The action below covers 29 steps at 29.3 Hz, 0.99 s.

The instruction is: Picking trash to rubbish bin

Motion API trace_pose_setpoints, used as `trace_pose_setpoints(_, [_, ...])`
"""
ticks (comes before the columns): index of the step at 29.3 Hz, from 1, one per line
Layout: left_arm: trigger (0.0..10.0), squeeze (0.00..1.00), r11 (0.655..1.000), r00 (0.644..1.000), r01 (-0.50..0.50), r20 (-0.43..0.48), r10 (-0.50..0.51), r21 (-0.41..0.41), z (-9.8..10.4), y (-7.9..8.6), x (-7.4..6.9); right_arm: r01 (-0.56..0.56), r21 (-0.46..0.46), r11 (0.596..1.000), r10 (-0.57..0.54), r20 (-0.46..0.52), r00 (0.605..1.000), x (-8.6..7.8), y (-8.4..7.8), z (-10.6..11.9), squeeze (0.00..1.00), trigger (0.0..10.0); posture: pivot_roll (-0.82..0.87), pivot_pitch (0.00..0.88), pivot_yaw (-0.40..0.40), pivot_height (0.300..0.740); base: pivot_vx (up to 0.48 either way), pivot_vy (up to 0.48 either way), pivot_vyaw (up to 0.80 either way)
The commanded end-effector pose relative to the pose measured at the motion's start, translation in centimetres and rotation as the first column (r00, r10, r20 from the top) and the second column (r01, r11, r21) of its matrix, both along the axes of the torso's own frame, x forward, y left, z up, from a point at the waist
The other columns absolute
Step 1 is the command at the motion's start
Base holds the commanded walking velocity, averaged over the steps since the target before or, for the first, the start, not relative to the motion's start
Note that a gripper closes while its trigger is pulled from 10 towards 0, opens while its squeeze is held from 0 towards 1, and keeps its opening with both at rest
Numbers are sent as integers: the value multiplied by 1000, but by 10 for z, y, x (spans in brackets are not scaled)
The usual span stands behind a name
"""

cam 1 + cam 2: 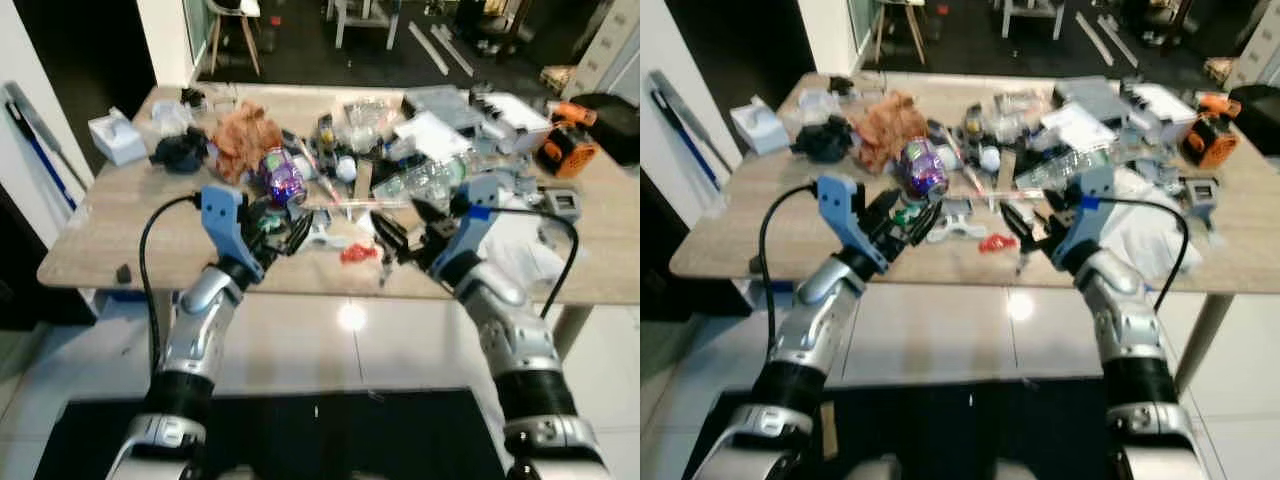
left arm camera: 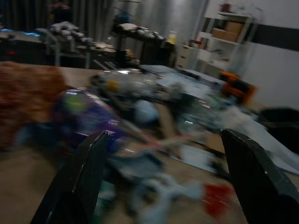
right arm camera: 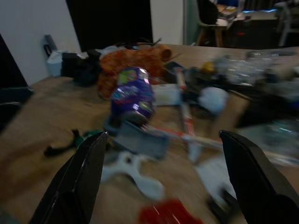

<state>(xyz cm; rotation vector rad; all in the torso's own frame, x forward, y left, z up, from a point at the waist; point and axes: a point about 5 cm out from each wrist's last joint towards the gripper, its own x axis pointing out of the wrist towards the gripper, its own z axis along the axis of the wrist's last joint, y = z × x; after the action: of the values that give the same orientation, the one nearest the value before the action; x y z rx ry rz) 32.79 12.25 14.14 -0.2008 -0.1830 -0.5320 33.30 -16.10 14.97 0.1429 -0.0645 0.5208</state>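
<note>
Both silver arms reach up from the bottom of the left eye view toward a wooden bench full of junk. The left pincer has its fingers spread apart and holds nothing. The right pincer is spread apart too and is also empty. Between them, near the front edge of the bench, lies a small red scrap. Just behind it sits a purple drink can. Further back are an orange cloth and an orange tool at the far right.

The right eye view shows the same things. A white tissue box sits on the bench's left corner.

The left wrist view is dark and blurry. The red scrap lies low between the two black fingers, close to the right one.

The right wrist view shows the purple can straight ahead and the red scrap very near, between the fingers.

I think the red scrap is light and thin. It may slide on the smooth wood. Pinching it across its middle from above looks best. The purple can looks firm and shiny, so it should hold its shape when pinched at its side.
</note>
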Motion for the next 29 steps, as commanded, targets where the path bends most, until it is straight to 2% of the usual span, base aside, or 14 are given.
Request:
trace_pose_setpoints(1, [10000,0,1000,1000,3,-9,-3,6,1,-2,2,6,-16,1000,-7,-8,1000,-1,-4,-2,0,10000,-50,0,-53,740,480,0,0])
trace_pose_setpoints(11, [10000,0,1000,1000,2,-17,-1,16,2,-3,3,5,-18,1000,-6,-8,1000,0,-4,-2,0,10000,-51,0,-53,740,448,0,0])
trace_pose_setpoints(14, [10000,0,1000,998,11,-57,-10,20,-1,-4,4,8,-15,1000,-8,-7,1000,0,-4,-1,0,10000,-51,0,-53,740,396,0,0])
trace_pose_setpoints(21, [10000,0,999,993,48,-106,-46,25,-5,-6,5,62,11,998,-62,-22,998,4,-12,0,0,10000,-51,0,-53,740,41,0,0])
trace_pose_setpoints(24, [10000,0,997,991,56,-121,-50,53,-3,-5,5,153,95,984,-147,-71,987,11,-27,4,0,10000,-48,0,-54,740,0,0,0])
trace_pose_setpoints(29, [10000,0,992,984,88,-162,-73,88,-4,-5,5,163,173,971,-143,-124,982,13,-33,5,0,10000,-49,0,-54,740,0,0,0])
